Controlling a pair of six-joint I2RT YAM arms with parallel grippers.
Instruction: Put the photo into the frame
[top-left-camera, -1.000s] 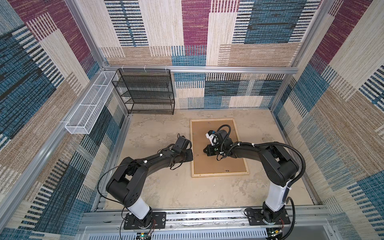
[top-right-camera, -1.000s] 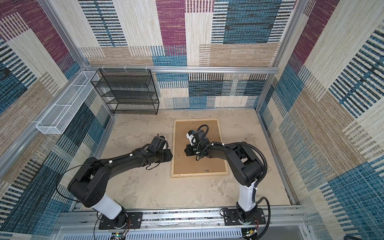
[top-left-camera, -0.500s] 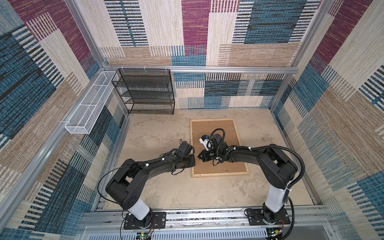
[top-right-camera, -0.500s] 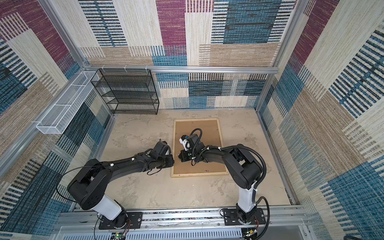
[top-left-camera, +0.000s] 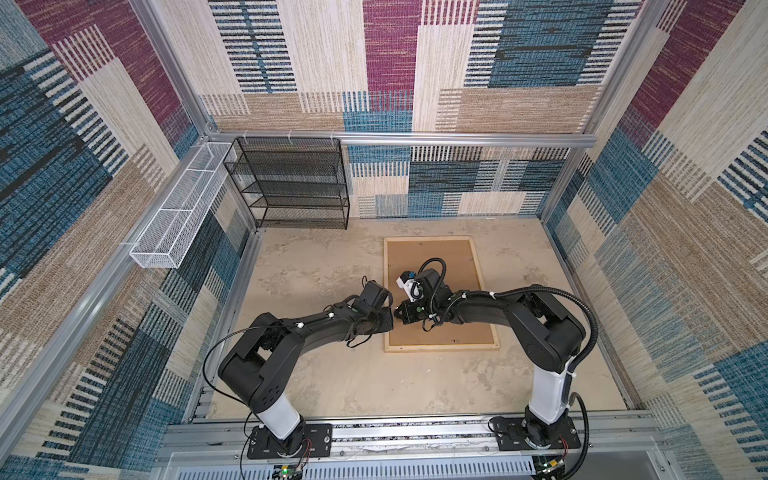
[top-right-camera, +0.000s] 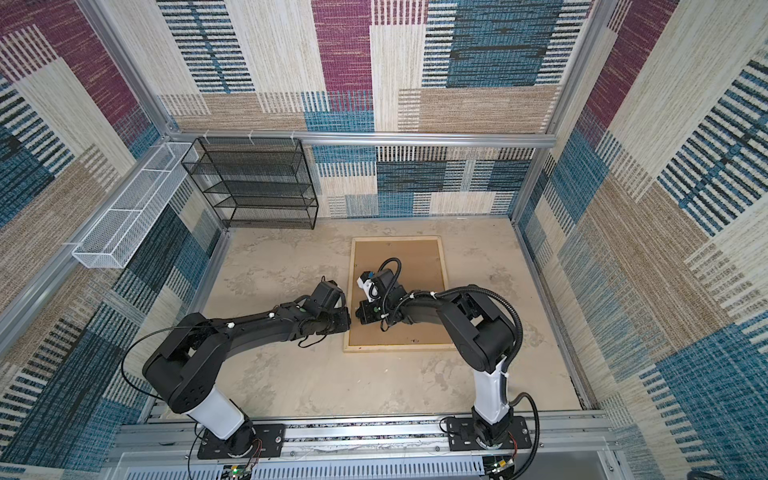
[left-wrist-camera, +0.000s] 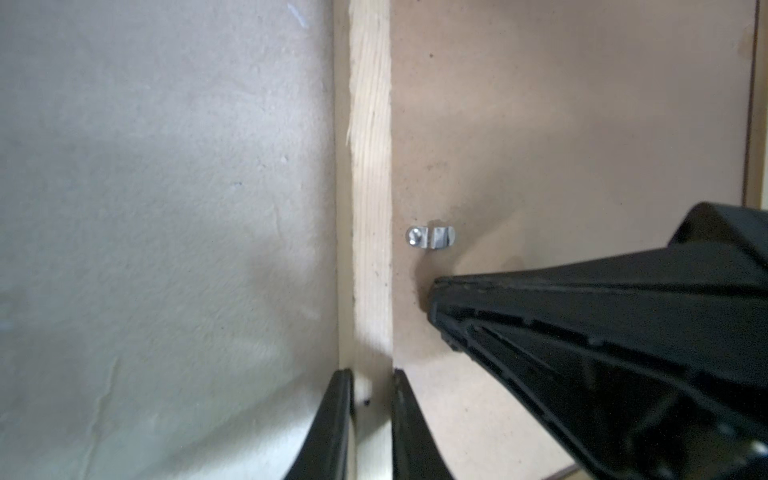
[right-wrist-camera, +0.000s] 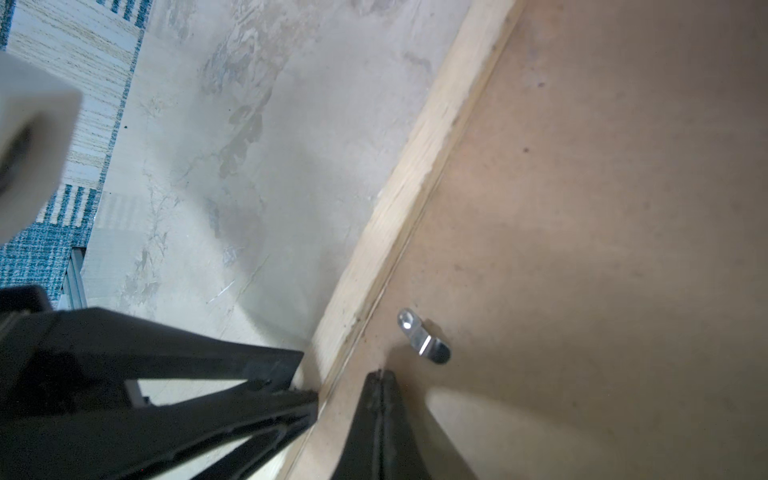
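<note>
One frame (left-wrist-camera: 370, 166) rail is reached from both sides.
Rail clamped by left tool (left-wrist-camera: 372, 376); closed right tool (right-wrist-camera: 380, 374) set on backing board (left-wrist-camera: 582, 124) beside metal clip (left-wrist-camera: 430, 237).

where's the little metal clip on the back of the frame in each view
Both top views: too small to make out.
Left wrist: metal clip at the picture's centre, on the brown backing board.
Right wrist: clip low, a little right of centre, on the same board.
Shared landmark: the frame, by its pale wood side strip; the clip sits just beside that strip.
</note>
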